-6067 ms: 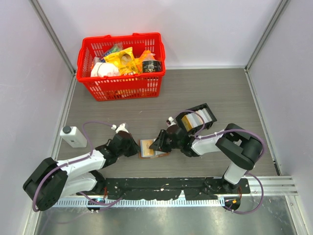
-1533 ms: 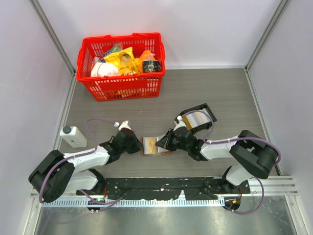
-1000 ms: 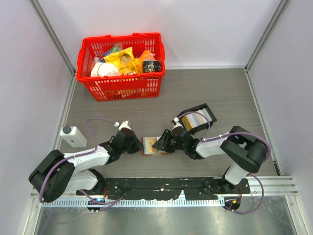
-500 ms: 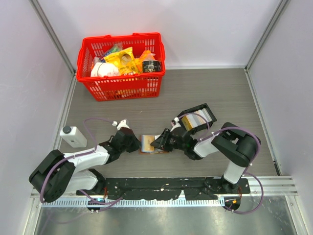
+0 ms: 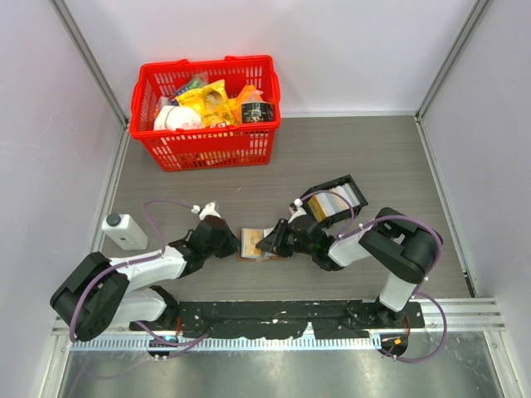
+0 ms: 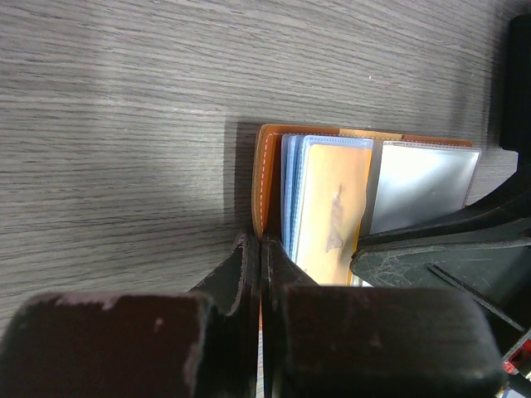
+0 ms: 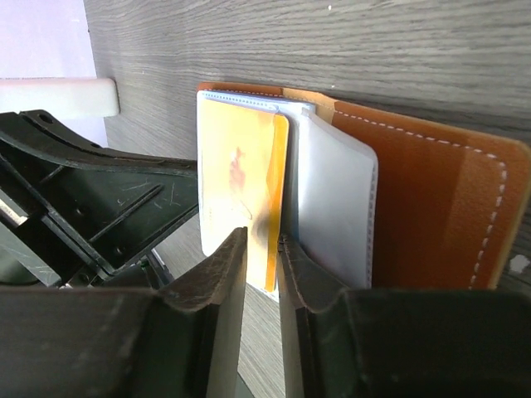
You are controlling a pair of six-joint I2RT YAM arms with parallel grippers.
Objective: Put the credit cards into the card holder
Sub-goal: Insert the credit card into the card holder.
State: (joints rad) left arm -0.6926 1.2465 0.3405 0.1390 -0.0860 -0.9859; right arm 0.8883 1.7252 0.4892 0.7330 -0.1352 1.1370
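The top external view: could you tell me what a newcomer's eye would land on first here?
Most likely the red basket at the back of the table, packed with bright snack packets. Next, the two arms meeting near the table's front middle over the open card holder: the left gripper is pinched shut on its brown edge, while the right gripper closes on a yellow-orange card in its sleeves. A black tray of further cards sits just beyond.

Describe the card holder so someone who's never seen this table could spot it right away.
Find the red basket at the back, then come straight forward to where both grippers meet. The card holder lies open between them: flat, brown leather, clear sleeves showing a yellow-orange card, unlike the black box tray nearby.
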